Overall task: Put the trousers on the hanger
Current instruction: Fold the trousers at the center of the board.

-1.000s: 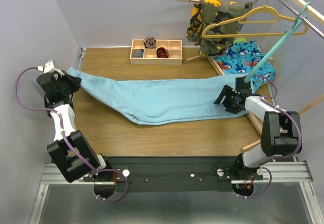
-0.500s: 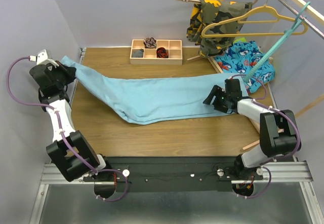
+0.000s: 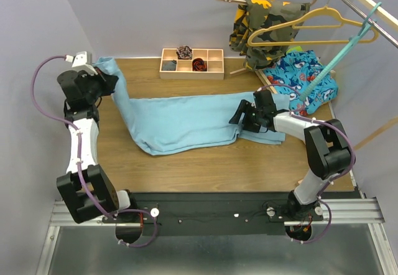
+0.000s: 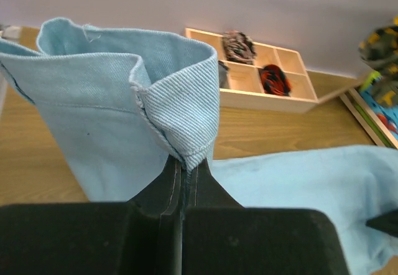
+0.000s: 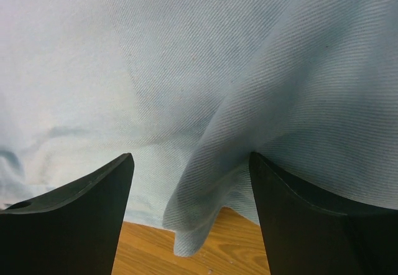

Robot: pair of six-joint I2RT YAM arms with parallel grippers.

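Left fingers (image 4: 182, 174) pinched shut on a lifted edge of the trousers (image 3: 186, 122). Right fingers (image 3: 238, 116) spread wide at a fold on the other end, gripping nothing. The rest lies on the counter (image 3: 205, 163). Step, I judge: gathering. Next: close right, then carry to the hanger (image 3: 336, 54), far right. No legible writing.

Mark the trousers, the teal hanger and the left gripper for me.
trousers (image 3: 186, 121): top external view, middle of the flat cloth.
teal hanger (image 3: 339, 52): top external view, midway along its slanting arm.
left gripper (image 4: 182, 170): left wrist view, between fingertips clamping the cloth.
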